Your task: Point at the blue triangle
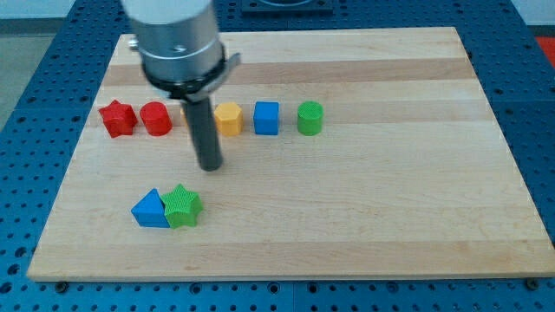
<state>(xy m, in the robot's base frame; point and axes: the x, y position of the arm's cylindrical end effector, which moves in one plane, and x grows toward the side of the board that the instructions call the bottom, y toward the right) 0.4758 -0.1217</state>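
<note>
Hand is just my tip, nothing gripped, w/ blue triangle toward view's bottom-left, apart.

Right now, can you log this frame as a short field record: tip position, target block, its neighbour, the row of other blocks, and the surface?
tip: my tip sits above and to the right of the target, apart from it
target: blue triangle, near the view's bottom left
neighbour: green star, touching the triangle's right side
row: red star, red cylinder, yellow block, blue cube, green cylinder
surface: wooden board
</note>
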